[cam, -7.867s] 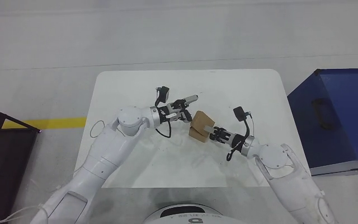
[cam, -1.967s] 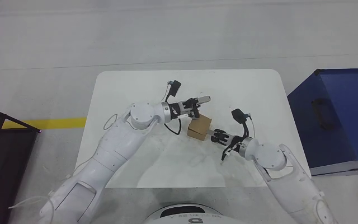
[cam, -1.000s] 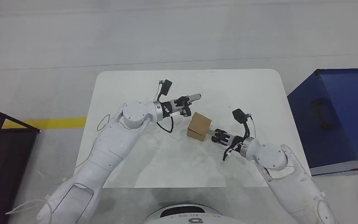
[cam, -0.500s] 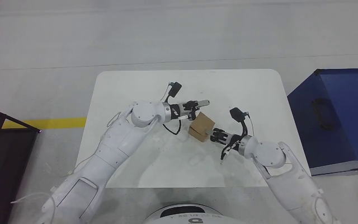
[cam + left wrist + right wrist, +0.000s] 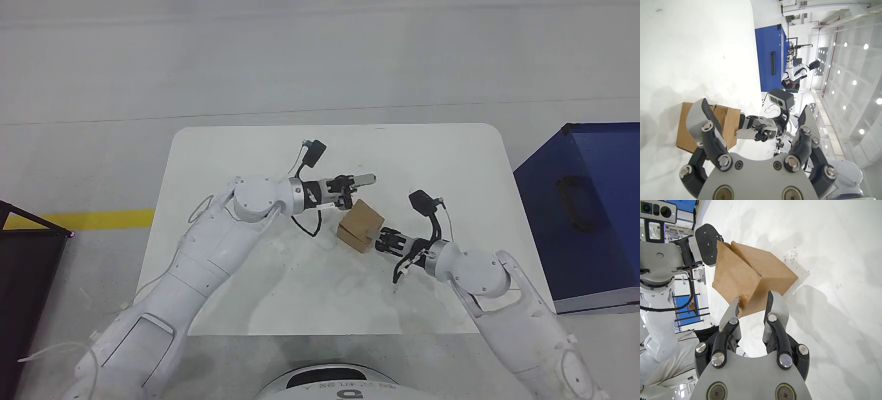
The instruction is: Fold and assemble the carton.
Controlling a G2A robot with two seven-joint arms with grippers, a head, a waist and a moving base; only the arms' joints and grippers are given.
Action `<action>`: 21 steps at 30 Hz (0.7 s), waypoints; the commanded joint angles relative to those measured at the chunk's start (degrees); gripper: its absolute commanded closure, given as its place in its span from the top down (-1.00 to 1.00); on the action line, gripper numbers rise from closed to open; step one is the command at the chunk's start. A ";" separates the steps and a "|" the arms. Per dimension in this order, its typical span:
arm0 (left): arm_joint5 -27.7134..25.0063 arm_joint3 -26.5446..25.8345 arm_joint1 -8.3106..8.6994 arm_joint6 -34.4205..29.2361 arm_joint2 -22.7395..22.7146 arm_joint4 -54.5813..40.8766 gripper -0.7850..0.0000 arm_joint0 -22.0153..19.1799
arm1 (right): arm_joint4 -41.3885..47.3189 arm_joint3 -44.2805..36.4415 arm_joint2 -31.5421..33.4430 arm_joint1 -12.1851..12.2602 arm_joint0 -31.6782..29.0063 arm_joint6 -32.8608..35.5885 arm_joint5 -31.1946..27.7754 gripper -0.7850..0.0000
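A brown carton [image 5: 360, 224] sits near the middle of the white table [image 5: 230, 160], one flap raised at its far side. My right gripper [image 5: 384, 241] is part open at the carton's near corner [image 5: 753, 294], with a finger [image 5: 772, 306] on each side of the wall. My left gripper [image 5: 356, 189] hangs open at the carton's far edge. One of its pads [image 5: 706, 247] rests against the raised flap [image 5: 730, 117], and its other finger [image 5: 806, 123] is well clear. In the left wrist view the right gripper [image 5: 738, 133] shows behind the carton.
A large blue bin [image 5: 590, 210] stands on the floor beyond the table's right edge, also seen as the blue bin [image 5: 768, 56]. A dark object [image 5: 20, 260] sits off the left side. Bare tabletop surrounds the carton on all sides.
Over the last second my left gripper has swung right, back to the carton's far edge. The carton has tilted and shifted slightly. The right gripper has partly closed.
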 commanded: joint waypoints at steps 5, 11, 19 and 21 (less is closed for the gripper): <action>-0.50 1.64 -0.98 -1.64 2.72 0.15 1.00 -1.11 | 0.03 0.26 -0.14 0.00 0.20 0.28 0.36 -0.22; -1.13 3.74 -1.85 -2.39 4.11 -0.48 1.00 -2.53 | -0.36 0.32 -0.12 0.04 0.38 0.56 0.86 -0.22; -0.78 4.70 -1.63 -2.66 3.30 1.88 1.00 -3.36 | -0.75 -0.06 0.26 0.15 0.31 0.86 1.27 -0.20; -0.69 4.56 -1.50 -2.90 2.97 2.30 1.00 -3.27 | -0.72 0.01 0.25 0.15 0.45 1.08 1.35 -0.20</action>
